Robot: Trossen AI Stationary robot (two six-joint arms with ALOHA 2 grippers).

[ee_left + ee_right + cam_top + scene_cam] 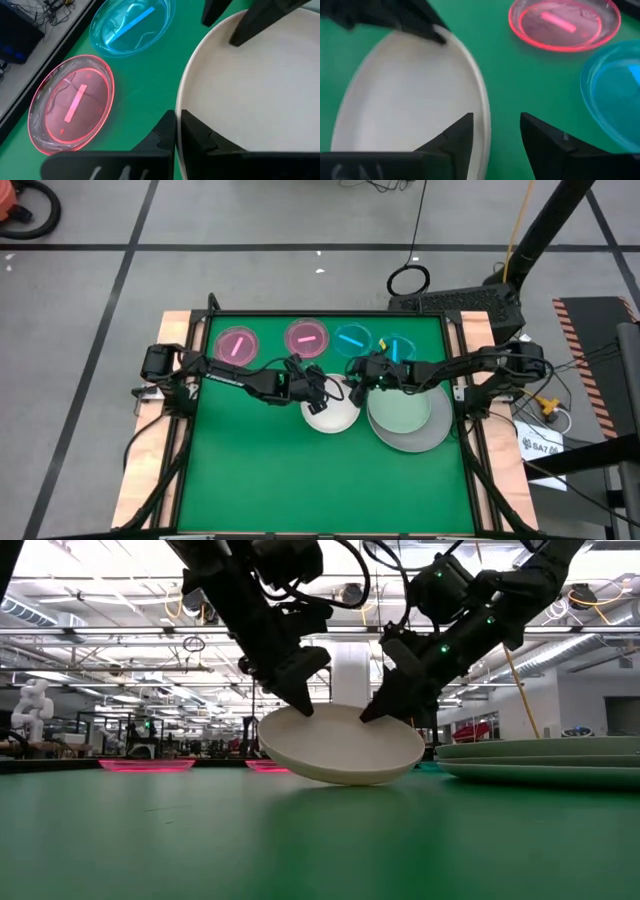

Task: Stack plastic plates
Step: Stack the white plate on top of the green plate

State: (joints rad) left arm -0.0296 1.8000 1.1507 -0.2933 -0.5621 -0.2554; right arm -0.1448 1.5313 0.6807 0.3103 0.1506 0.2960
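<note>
Left of centre in the high view, my left gripper (322, 393) is pinching the rim of the round white plastic plate (331, 415), fingers pressed together on its edge, one above and one under, as the left wrist view shows. In the low view that side of the plate is lifted off the green table (300, 480), so the plate tilts, its lower edge resting on the table. My right gripper (357, 372) sits just right of it, at the plate's opposite rim, with its fingers spread and the rim lying in the gap, not clamped. Further right, well within reach, lies the destination as I judge it: the large pale mint round plate (398, 413) stacked on the large grey round plate (432, 435). The white plate must travel rightward, so my right arm is nearer.
</note>
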